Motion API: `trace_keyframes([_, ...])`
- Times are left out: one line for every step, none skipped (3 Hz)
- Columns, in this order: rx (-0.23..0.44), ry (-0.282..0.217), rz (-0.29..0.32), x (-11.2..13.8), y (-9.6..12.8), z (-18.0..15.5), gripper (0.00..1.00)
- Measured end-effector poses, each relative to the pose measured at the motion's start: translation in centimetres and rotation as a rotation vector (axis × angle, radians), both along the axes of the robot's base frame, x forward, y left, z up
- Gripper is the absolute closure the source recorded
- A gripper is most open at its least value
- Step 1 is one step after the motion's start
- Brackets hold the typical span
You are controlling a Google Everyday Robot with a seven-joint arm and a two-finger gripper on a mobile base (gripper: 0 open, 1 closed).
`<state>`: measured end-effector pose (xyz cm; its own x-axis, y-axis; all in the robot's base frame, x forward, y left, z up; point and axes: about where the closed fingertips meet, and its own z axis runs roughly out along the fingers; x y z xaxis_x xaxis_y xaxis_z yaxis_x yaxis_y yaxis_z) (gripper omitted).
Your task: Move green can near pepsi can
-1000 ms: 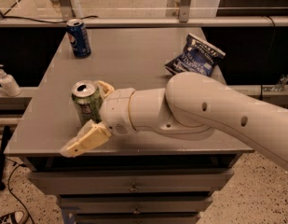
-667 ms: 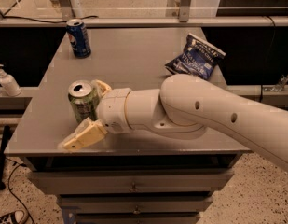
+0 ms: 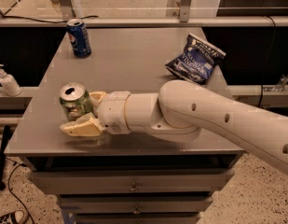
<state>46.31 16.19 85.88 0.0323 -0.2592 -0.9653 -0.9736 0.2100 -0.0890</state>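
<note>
Evidently light and thin-walled, the green can (image 3: 74, 102) stands at the bench's (image 3: 134, 69) front-left, well apart from the pepsi can (image 3: 78, 38). The gripper's (image 3: 81, 112) jaws are closing around its slippery mid-body, so gentle pressure seems wise.

Drink cans: two, namely one green can (image 3: 74, 101) and one pepsi can (image 3: 79, 38). Chip bag (image 3: 195, 59): one, blue. Pump bottle (image 3: 8, 81): one, on the ledge left of the table. Table (image 3: 134, 69): one, grey. Robot arm (image 3: 218, 120): one. Gripper (image 3: 80, 112): one, at the table's front left, its two fingers closing around the green can. Shoe (image 3: 10, 217): one, on the floor.
</note>
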Motion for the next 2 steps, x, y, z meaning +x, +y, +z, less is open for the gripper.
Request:
trace_keyframes([0.012,-0.002,-0.001,0.21,-0.36,-0.21,0.63])
trace_keyframes([0.021,-0.011,0.001,0.44,-0.54,0.01,0.87])
